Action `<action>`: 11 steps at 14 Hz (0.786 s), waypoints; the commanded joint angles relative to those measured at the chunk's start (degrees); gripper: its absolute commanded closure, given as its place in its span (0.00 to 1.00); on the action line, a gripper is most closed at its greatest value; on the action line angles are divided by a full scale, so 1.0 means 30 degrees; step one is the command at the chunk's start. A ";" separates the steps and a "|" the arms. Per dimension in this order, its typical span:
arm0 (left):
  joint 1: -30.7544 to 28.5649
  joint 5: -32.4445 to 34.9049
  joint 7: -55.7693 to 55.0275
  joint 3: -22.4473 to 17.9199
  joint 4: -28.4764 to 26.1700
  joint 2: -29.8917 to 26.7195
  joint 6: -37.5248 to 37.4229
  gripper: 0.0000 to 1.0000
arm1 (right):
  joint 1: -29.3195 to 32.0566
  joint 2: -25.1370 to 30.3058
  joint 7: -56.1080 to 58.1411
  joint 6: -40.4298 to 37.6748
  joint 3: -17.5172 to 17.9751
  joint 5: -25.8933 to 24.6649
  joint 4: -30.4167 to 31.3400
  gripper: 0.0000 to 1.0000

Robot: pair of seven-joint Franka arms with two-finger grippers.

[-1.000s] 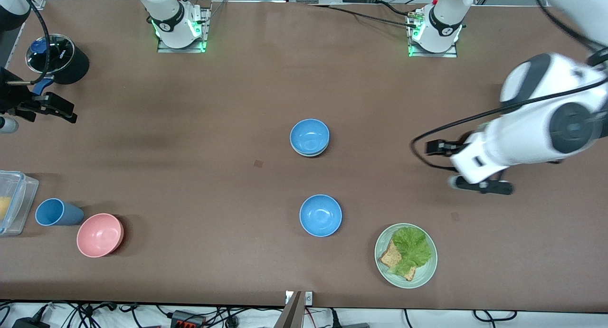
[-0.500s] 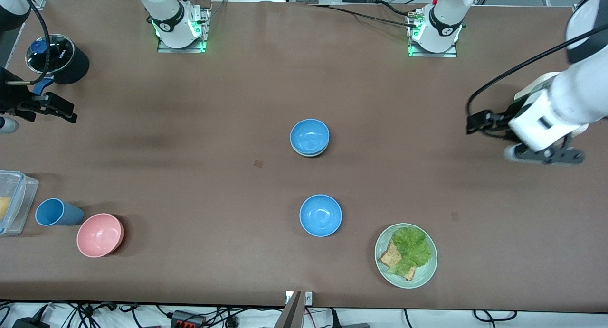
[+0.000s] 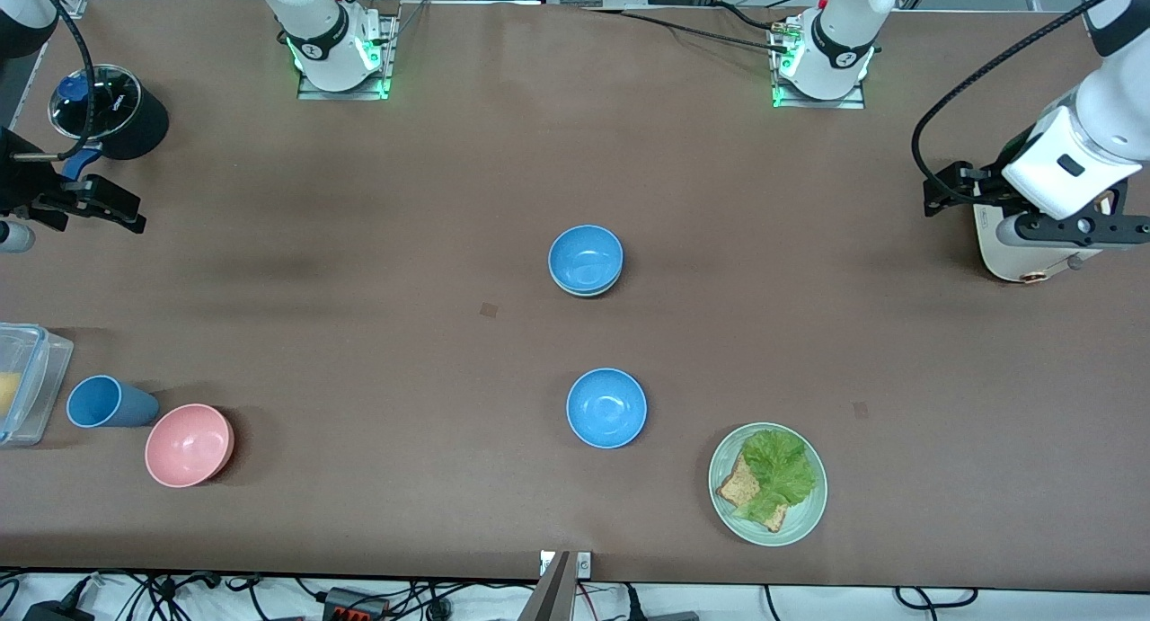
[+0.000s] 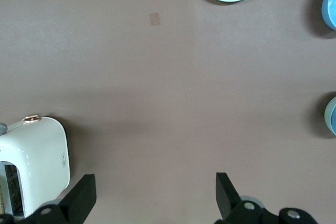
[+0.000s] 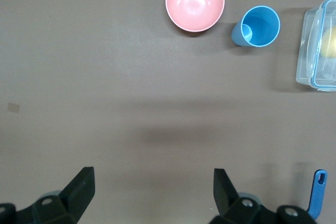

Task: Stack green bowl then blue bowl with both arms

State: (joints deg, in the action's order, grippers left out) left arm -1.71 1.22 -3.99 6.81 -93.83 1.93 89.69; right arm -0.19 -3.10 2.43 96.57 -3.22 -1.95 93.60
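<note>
A blue bowl [image 3: 585, 255] sits nested in the green bowl [image 3: 584, 292] at the table's middle; only a pale rim of the green bowl shows under it. A second blue bowl [image 3: 606, 407] stands alone, nearer the front camera. My left gripper [image 3: 1069, 233] is open and empty, up over a white toaster at the left arm's end of the table. In the left wrist view [image 4: 155, 199] the jaws stand wide apart and both bowls show at the frame's edge. My right gripper [image 3: 94, 203] waits open and empty at the right arm's end, also seen in the right wrist view [image 5: 152, 195].
A green plate [image 3: 802, 527] with lettuce and bread lies near the lone blue bowl. The white toaster [image 3: 1006, 257] stands under the left gripper. A pink bowl [image 3: 189, 444], blue cup [image 3: 106, 402], clear container [image 3: 31, 383] and black pot [image 3: 112, 109] are at the right arm's end.
My left arm has swung away from the table's middle toward its own end and now hovers over the toaster. The bowls and the right arm have not moved.
</note>
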 commanded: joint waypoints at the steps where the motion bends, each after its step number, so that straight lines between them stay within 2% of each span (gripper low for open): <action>1: 0.0773 -0.0407 0.0276 -0.0864 -0.0803 -0.0555 0.0485 0.00 | -0.0111 0.0477 0.0274 0.0067 -0.0129 0.0182 0.0381 0.00; 11: 0.1534 -0.0407 0.0187 -0.0864 -0.1037 -0.0965 0.0250 0.00 | -0.0111 0.0477 0.0274 0.0212 -0.0129 0.0182 0.0381 0.00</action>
State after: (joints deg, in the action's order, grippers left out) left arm 1.79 1.18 -4.02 5.32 -95.16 0.59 89.82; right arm -0.20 -3.10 2.44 96.62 -3.22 -1.95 93.60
